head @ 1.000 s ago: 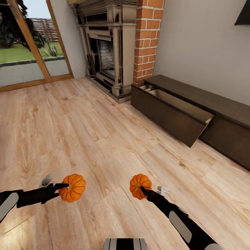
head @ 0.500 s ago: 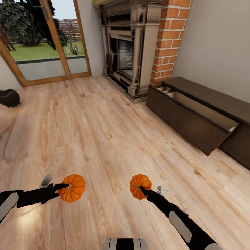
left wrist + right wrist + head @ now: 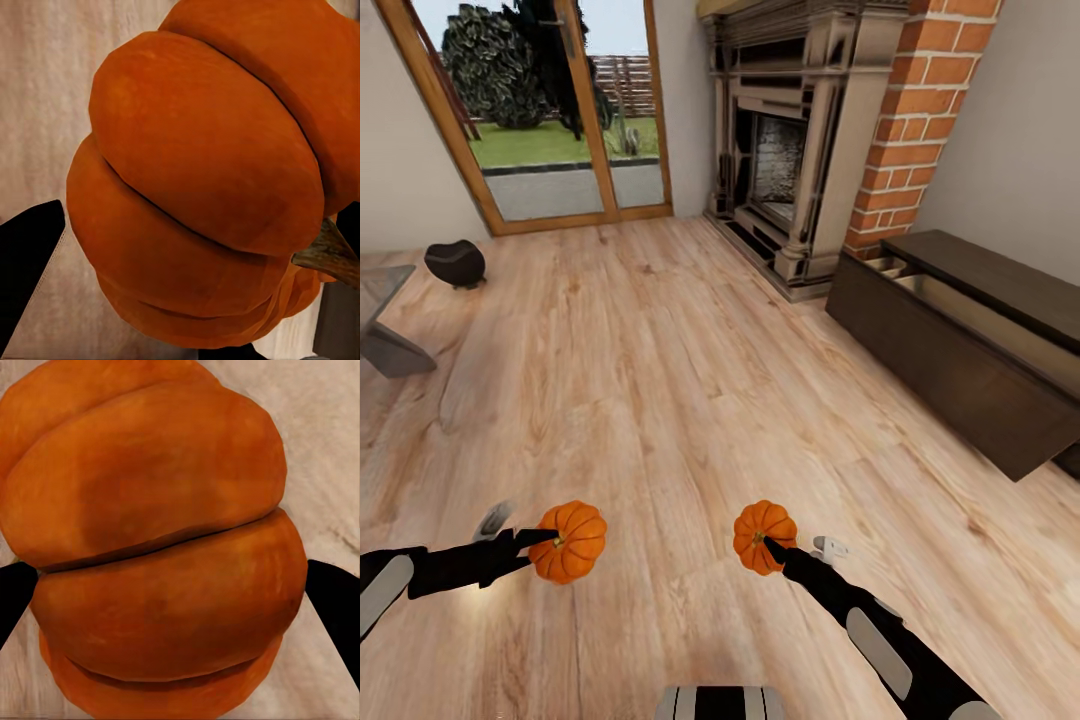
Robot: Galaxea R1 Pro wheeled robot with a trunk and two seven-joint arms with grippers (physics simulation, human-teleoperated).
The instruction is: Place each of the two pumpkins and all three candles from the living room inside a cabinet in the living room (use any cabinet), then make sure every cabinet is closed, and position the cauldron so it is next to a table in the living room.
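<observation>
My left gripper [image 3: 548, 541] is shut on the larger orange pumpkin [image 3: 570, 541], which the left wrist view shows close up [image 3: 202, 195] between black fingers [image 3: 26, 270]. The right gripper [image 3: 768, 546] is shut on the other pumpkin [image 3: 762, 533], seen large in the right wrist view [image 3: 157, 547] with a dark finger [image 3: 336, 611] on each side. Both are held above the wooden floor. The dark-brown cabinet [image 3: 1000, 280] runs along the right wall with its drawer [image 3: 950, 355] pulled open. The black cauldron [image 3: 456, 263] sits on the floor at the far left, near the table's corner [image 3: 385, 345]. No candles are in view.
A stone fireplace [image 3: 790, 150] with a brick column [image 3: 920, 110] stands ahead beside the cabinet. A wood-framed glass door [image 3: 550, 110] opens onto a garden at the back. Open plank floor [image 3: 660, 380] lies between me and the cabinet.
The whole picture has slid right, so the camera has turned left. The cauldron and the table's corner have come into view. Both arms hold their pumpkins as before.
</observation>
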